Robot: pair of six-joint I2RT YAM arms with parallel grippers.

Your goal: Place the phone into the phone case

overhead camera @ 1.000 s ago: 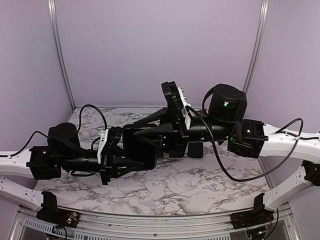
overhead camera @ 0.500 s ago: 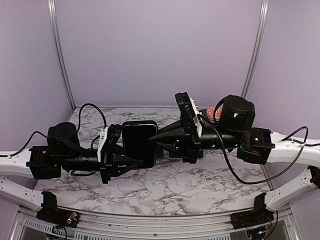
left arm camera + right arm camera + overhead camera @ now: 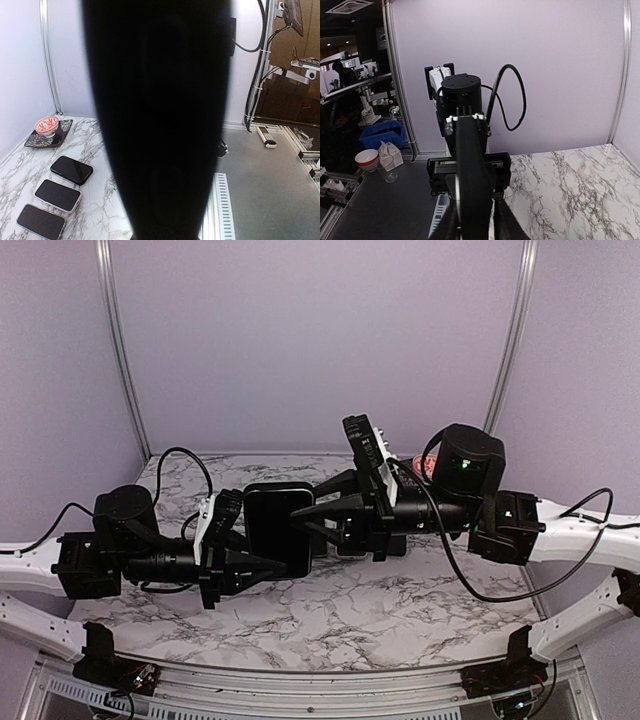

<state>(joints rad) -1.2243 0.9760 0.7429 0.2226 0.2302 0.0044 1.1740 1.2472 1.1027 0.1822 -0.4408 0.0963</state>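
The left hand (image 3: pixel 268 564) pinches a black rounded rectangular slab (image 3: pixel 278 525), phone or case unclear, upright above the white marble table (image 3: pixel 400 600). The right hand (image 3: pixel 306 510) straddles its edge; whether it grips, I cannot tell.

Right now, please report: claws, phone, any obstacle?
Left claw shut on upright black slab, phone or case unclear. Right claw mostly closed, straddling its edge. Nothing between them. Three phones lying flat, off to the side.
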